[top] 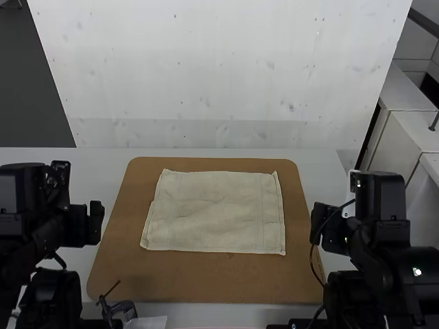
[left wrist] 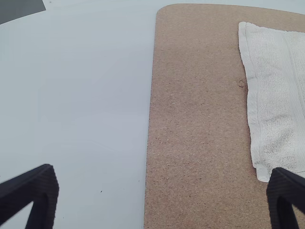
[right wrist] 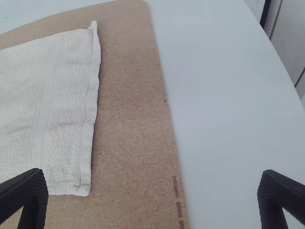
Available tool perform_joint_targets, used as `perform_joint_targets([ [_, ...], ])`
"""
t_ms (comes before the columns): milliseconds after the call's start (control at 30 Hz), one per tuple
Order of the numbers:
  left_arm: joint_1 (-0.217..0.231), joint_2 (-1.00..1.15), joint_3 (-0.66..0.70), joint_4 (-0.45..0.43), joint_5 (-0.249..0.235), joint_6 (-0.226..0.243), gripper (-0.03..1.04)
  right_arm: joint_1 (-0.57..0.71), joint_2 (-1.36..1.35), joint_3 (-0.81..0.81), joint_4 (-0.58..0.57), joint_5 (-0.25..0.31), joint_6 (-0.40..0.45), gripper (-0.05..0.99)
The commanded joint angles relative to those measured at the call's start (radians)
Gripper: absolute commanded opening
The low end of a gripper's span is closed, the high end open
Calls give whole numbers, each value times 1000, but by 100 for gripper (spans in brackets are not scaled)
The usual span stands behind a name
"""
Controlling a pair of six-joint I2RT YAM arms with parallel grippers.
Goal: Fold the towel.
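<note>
The left gripper [top: 88,223] and right gripper [top: 325,227] are both spread wide, apart from the cream towel [top: 216,212] between them

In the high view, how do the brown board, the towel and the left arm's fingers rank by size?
Largest to smallest:
1. Brown board, reaching past the towel on every side
2. Towel
3. Left arm's fingers, plainly smallest

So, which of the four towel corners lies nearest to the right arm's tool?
The near right corner in the high view. The far right corner lies farther from that tool; the near left corner and far left corner are across the towel.
</note>
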Motion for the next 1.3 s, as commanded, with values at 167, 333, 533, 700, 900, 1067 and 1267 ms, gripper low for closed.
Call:
perform_joint_targets([
  [167,11,-23,41,21,118,-23,98,15,-13,26,11,-135,7,96],
  [333,11,-23,38,27,94,-33,98,11,-13,26,11,-135,10,96],
  [533,2,3,51,48,98,-33,97,22,21,55,-7,-175,36,96],
  [700,5,276,140,81,102,-46,97,43,205,90,66,-181,59,96],
  [900,2,584,220,176,98,-48,97,34,544,121,227,-178,60,96],
  [1067,-9,833,254,302,72,-48,95,26,847,195,378,-147,59,96],
  [1267,-27,1080,337,398,74,-49,95,31,1176,308,522,-129,47,93],
])
